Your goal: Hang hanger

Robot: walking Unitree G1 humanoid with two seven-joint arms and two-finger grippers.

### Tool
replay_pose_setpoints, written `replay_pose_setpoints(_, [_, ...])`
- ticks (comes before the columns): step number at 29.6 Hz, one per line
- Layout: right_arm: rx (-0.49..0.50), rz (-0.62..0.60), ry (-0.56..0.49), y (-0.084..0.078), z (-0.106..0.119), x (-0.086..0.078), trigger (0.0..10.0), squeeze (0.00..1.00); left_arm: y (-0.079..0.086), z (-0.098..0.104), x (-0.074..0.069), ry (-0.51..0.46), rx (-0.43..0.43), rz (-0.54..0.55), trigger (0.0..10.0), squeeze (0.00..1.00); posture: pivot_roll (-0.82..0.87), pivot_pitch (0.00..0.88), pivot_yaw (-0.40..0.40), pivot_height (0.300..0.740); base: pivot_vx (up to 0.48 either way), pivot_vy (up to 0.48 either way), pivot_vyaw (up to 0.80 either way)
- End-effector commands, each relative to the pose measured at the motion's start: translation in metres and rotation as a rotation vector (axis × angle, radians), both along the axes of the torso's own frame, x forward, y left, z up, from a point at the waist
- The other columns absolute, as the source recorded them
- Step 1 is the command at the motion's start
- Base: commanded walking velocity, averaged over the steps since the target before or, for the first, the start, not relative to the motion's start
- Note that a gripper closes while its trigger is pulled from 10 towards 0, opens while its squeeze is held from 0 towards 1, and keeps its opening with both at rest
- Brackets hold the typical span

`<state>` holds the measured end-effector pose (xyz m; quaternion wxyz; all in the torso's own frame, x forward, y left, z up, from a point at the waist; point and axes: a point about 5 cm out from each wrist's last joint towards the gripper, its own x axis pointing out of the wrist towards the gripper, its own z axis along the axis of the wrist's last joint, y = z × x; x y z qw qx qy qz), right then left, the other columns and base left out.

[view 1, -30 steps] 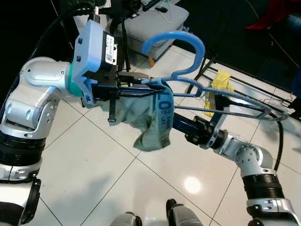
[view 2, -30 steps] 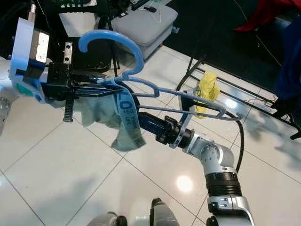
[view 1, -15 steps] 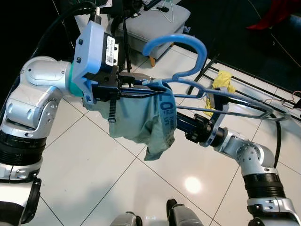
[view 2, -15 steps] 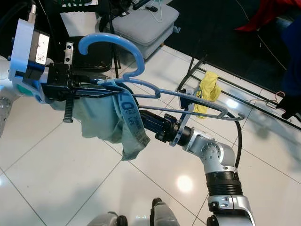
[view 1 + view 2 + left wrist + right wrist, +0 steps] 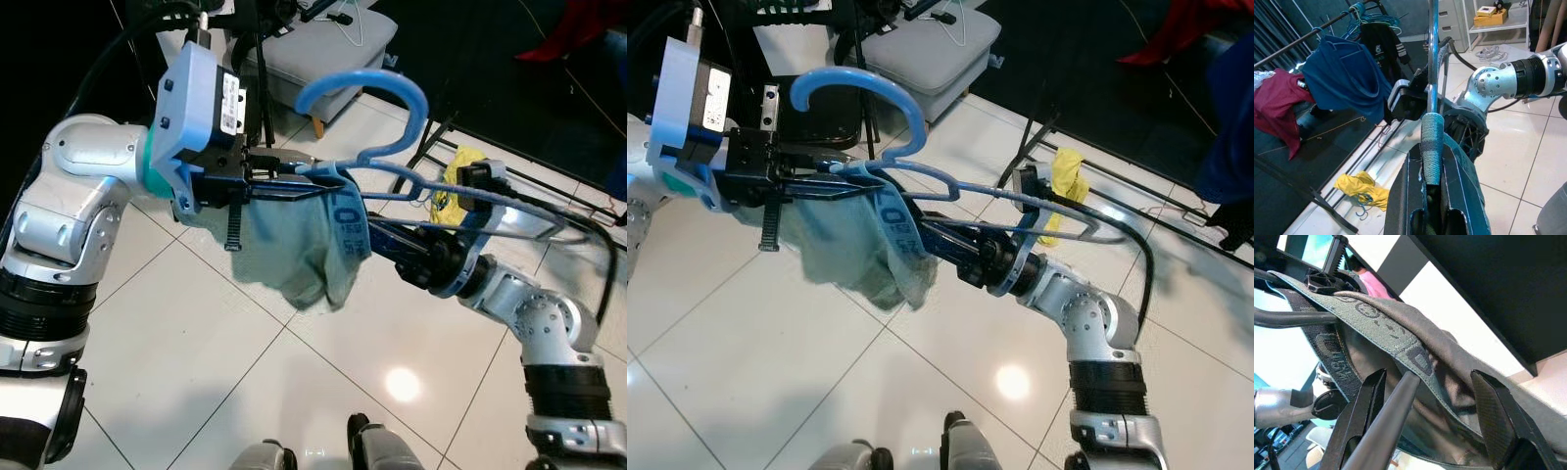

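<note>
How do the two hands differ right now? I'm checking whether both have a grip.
The left hand is shut on the blue hanger, holding it by one end; the right hand is open, its fingers spread beside the grey-green garment. The left is raised; the right reaches in from lower down. Both point at the garment.

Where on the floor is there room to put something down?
The white tiled floor is bare below the grey-green garment, between the arms. It is crowded farther off, by the grey padded stool, the black rack legs and the crumpled yellow cloth.
</note>
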<state>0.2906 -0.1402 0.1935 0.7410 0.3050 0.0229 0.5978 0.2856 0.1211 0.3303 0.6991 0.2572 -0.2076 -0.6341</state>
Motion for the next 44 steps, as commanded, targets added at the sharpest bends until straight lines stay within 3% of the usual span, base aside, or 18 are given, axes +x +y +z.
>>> replay_pose_setpoints(1, [-0.004,0.022,0.000,0.002,-0.001,-0.004,10.0,0.00,0.001,0.002,0.000,-0.016,0.008,0.004,10.0,0.00,0.05,0.115,0.110,0.740,0.000,0.000,0.00])
replay_pose_setpoints(7, [-0.090,0.002,0.043,0.005,-0.022,-0.005,10.0,0.00,0.001,0.003,0.000,-0.020,0.005,0.000,10.0,0.00,0.05,0.109,0.110,0.740,0.000,0.000,0.00])
replay_pose_setpoints(12, [-0.271,-0.254,0.137,0.010,-0.054,0.031,10.0,0.00,-0.002,0.009,-0.007,-0.011,-0.022,-0.032,10.0,0.00,0.06,0.104,0.108,0.740,0.000,0.000,0.00])
replay_pose_setpoints(19, [-0.255,-0.321,0.150,0.019,-0.056,0.046,10.0,0.00,-0.001,0.019,-0.018,0.018,-0.057,-0.080,10.0,0.00,0.07,0.108,0.101,0.740,0.000,0.000,0.00])
replay_pose_setpoints(30, [-0.272,-0.280,0.188,0.030,-0.067,0.045,10.0,0.00,0.000,0.031,-0.020,0.005,-0.096,-0.080,10.0,0.00,0.08,0.112,0.094,0.740,0.000,0.000,0.00])
replay_pose_setpoints(34, [-0.316,-0.277,0.232,0.030,-0.084,0.042,10.0,0.00,0.000,0.039,-0.019,-0.012,-0.126,-0.072,10.0,0.00,0.08,0.115,0.092,0.740,0.000,0.000,0.00])
replay_pose_setpoints(39, [-0.407,-0.375,0.310,0.020,-0.112,0.039,10.0,0.00,0.004,0.045,-0.015,-0.021,-0.145,-0.045,10.0,0.00,0.07,0.118,0.095,0.740,0.000,0.000,0.00])
replay_pose_setpoints(44, [-0.452,-0.453,0.346,0.009,-0.121,0.040,10.0,0.00,0.007,0.045,-0.013,-0.021,-0.135,-0.022,10.0,0.00,0.07,0.120,0.096,0.740,0.000,0.000,0.00])
